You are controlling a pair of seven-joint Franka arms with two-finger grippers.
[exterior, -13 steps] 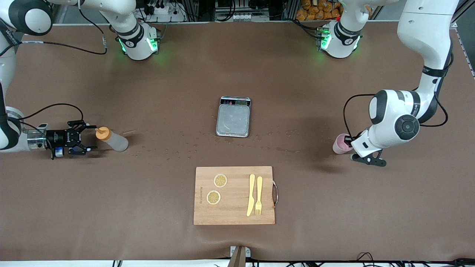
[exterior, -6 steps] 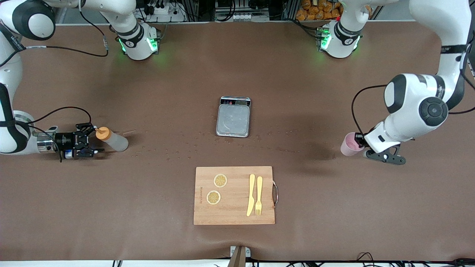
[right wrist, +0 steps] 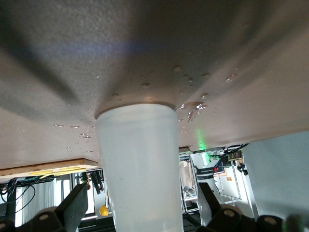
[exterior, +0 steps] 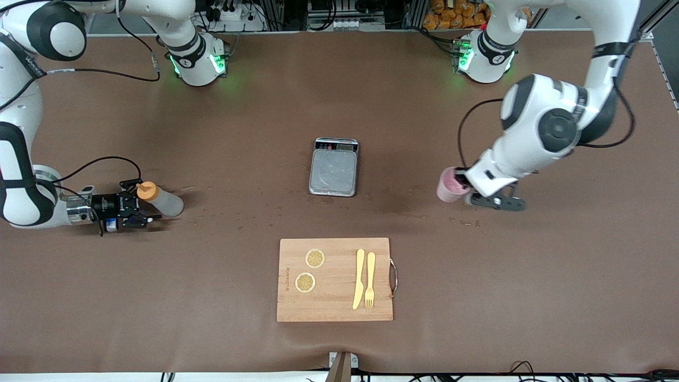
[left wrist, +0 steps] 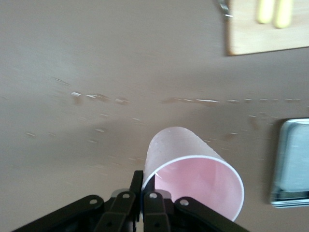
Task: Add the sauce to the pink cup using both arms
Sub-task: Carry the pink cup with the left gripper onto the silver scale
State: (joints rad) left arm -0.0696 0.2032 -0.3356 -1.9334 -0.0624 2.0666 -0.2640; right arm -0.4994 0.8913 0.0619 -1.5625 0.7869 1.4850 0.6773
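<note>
The sauce bottle point(exterior: 162, 201), translucent with an orange cap, stands upright near the right arm's end of the table. My right gripper point(exterior: 142, 202) is low at the table, open, with a finger on each side of the bottle and gaps showing; the right wrist view shows the bottle point(right wrist: 137, 154) between the fingers of the gripper point(right wrist: 142, 200). My left gripper point(exterior: 462, 185) is shut on the rim of the pink cup point(exterior: 449, 187), one finger inside and one outside. It holds the cup tilted over the table beside the scale. The left wrist view shows the cup point(left wrist: 195, 179) and gripper point(left wrist: 145, 178).
A grey scale tray point(exterior: 333, 172) sits mid-table and shows in the left wrist view point(left wrist: 292, 164). A wooden cutting board point(exterior: 334, 297) with two lemon slices, a yellow knife and a fork lies nearer the front camera. Small droplets dot the table point(exterior: 254, 215).
My left arm has carried the pink cup from the left arm's end of the table toward the scale. My right gripper has slid forward until its fingers flank the bottle.
</note>
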